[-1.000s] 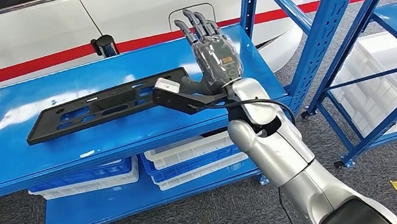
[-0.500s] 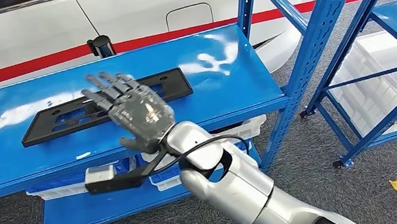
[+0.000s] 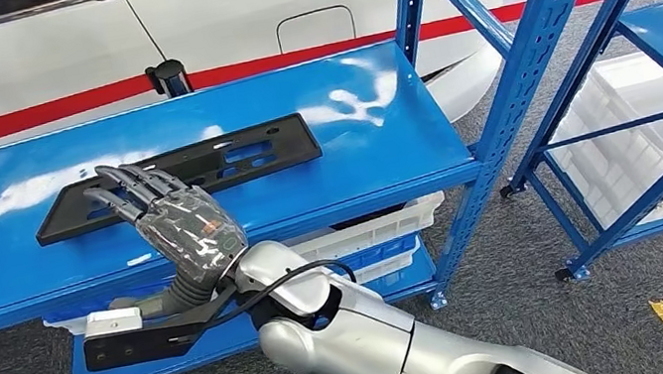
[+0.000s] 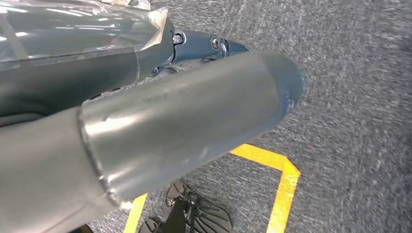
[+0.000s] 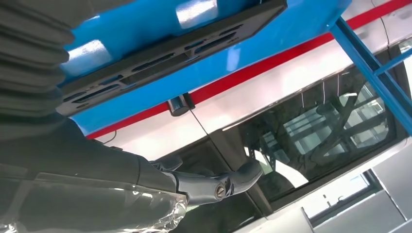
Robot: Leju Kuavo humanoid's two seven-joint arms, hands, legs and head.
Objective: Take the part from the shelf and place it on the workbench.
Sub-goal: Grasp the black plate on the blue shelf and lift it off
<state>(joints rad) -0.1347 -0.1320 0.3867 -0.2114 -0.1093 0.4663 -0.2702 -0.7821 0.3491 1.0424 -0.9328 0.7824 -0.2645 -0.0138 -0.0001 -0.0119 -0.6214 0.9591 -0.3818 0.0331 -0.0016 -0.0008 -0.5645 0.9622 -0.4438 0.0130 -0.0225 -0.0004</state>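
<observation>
**Operator:** Status check, head view. I am seeing the long flat black plastic part with slotted cut-outs (image 3: 177, 175) lying flat on the glossy blue metal workbench top (image 3: 369, 131), running lengthwise along it, with no hand touching it.

**Supervisor:** Right hand condition?

**Operator:** I am reading the right hand (image 3: 175, 224), wrapped in clear film, as holding nothing. Its dark fingers (image 3: 128, 186) are extending forward, slightly spread, and hovering above the near edge of the part's left half. The silver right arm (image 3: 371, 336) is reaching in from below and crossing toward the left side of the workbench. A black bracket with a small white block (image 3: 135, 334) is projecting sideways from the wrist, above the level of the bench top.

**Supervisor:** Confirmation from the wrist cameras?

**Operator:** The right wrist view is showing the same part (image 5: 165, 56) resting on the blue surface, apart from the hand. The left wrist view is showing the left hand (image 4: 145, 111) hanging over grey carpet (image 4: 354, 97) with a yellow floor line (image 4: 277, 189); I cannot tell how its fingers are lying.

**Supervisor:** Surroundings?

**Operator:** White and blue plastic crates (image 3: 357, 248) are sitting on the lower shelf. A white vehicle body with a red stripe (image 3: 39, 78) is standing behind the bench, and blue perforated metal shelving uprights (image 3: 536, 44) are standing to the right.
</observation>
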